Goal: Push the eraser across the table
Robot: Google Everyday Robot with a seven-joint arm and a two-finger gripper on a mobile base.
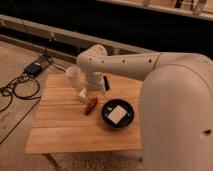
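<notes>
On the far half of the table (60, 125), toward its right, you find the eraser (106, 83), a small dark oblong lying flat just behind the robot's wrist; its left edge is hidden by the arm (120, 65), so you cannot tell whether the two touch. From this single camera view, the gripper (89, 94) hangs low over the planks near the table's middle, pointing down, and the wrist covers most of it. Whether the claw is spread or pressed together you cannot tell. A pale cup (73, 75) stands just left of the wrist, fully in view. Just near of the gripper lies a slim reddish-brown piece (91, 106). Right of that sits a black round bowl (104, 112) holding a white-and-tan box (118, 115). The arm's bulky white shoulder blocks the table's right edge and near right corner. Cables (15, 92) trail on the floor at left, cut off by the frame.
</notes>
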